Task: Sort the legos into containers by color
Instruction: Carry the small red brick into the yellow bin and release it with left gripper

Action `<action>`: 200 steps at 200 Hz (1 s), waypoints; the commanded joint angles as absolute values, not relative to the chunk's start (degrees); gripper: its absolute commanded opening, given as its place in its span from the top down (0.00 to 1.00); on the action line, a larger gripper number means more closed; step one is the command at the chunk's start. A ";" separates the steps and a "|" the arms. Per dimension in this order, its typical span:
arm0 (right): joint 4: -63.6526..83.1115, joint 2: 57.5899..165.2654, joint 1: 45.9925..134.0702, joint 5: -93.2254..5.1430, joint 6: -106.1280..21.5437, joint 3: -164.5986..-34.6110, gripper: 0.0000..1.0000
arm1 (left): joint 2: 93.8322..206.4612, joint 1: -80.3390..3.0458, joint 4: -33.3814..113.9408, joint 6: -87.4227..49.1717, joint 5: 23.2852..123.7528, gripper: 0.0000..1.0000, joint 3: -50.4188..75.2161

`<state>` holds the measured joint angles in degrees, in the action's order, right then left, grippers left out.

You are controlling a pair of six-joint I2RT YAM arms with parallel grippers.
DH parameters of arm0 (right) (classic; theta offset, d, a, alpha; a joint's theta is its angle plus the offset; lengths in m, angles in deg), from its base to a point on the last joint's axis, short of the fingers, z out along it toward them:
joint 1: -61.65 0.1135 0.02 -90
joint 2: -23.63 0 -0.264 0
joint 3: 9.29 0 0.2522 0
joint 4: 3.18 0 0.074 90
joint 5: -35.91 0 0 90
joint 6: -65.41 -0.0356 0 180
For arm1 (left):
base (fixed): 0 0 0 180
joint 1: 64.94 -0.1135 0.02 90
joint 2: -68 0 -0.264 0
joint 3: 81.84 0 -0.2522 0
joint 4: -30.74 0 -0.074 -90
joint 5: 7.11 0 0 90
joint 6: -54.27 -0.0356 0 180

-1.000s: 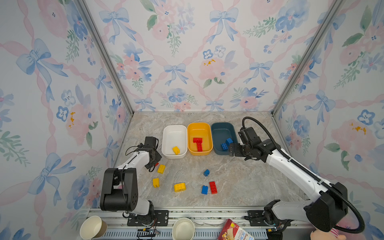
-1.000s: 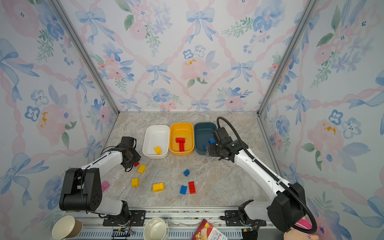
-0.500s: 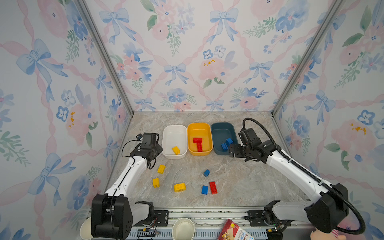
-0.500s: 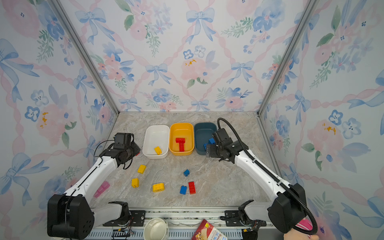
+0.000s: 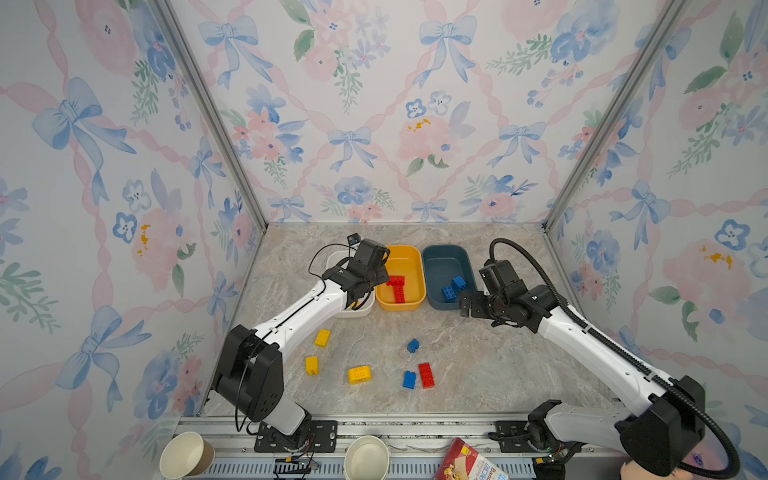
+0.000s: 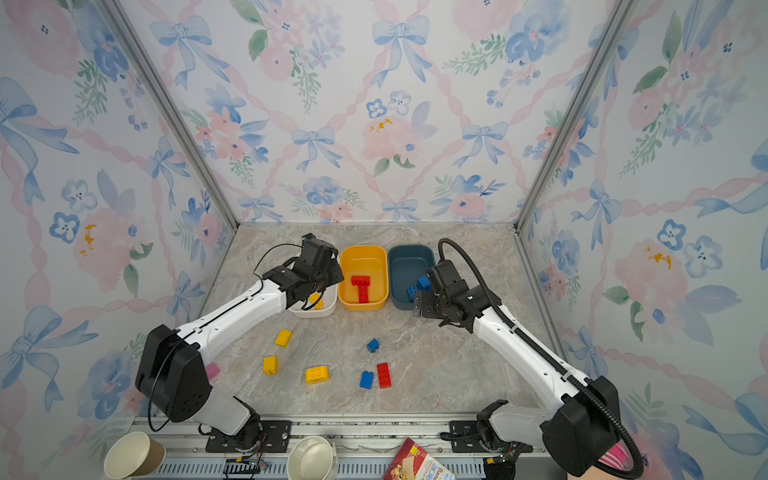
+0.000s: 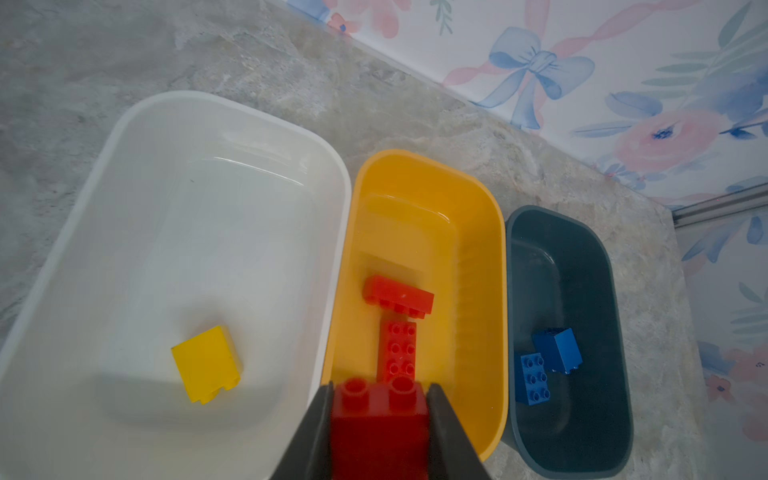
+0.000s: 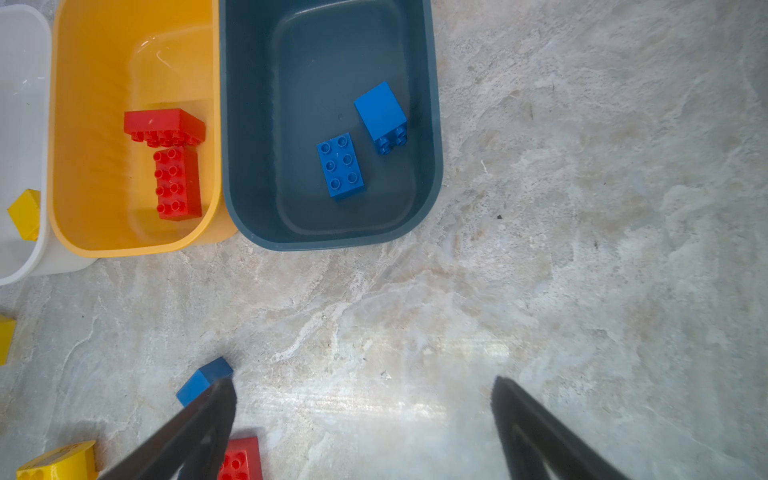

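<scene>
The white tub (image 7: 208, 216) stands leftmost in the row of three at the back of the desk (image 5: 478, 365); one yellow brick (image 7: 206, 364) lies inside it. The left tool (image 7: 380, 395) is clamped on a short red brick (image 7: 379, 428), studs in view of the wrist camera, and hangs over the near end of the yellow-orange tub (image 7: 478, 270), close to the white tub's rim. The yellow-orange tub, just beside the white one, holds two long red bricks (image 7: 397, 351) laid in a T. The teal tub (image 8: 332, 50) stands just beside it on the right and holds two blue bricks (image 8: 340, 165), one studs up, one on its side. The right tool (image 8: 362, 381) has its jaws wide apart, nothing between them, above bare desk just in front of the teal tub. On the open desk nearer the robot, both top views show three loose yellow bricks (image 5: 360, 374) on the left, then a lone blue brick (image 5: 412, 345), and nearer the front edge a second blue brick (image 5: 409, 379) just beside a loose red brick (image 5: 427, 375), the red on the right.
</scene>
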<state>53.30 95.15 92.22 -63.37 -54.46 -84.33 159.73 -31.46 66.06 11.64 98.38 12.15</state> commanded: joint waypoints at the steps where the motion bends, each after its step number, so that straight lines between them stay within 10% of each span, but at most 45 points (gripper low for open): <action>1: 54.22 93.96 93.11 -64.08 -55.78 -83.08 0.02 | 165.37 -28.95 64.29 9.46 98.64 0.72 8.38; 69: 54.35 93.46 93.73 -64.64 -56.35 -82.30 0.02 | 179.40 -25.02 62.50 7.76 95.41 0.72 0.53; 200: 54.34 93.26 96.07 -64.25 -58.25 -79.75 0.01 | 175.60 -25.10 60.09 7.07 94.75 0.34 3.45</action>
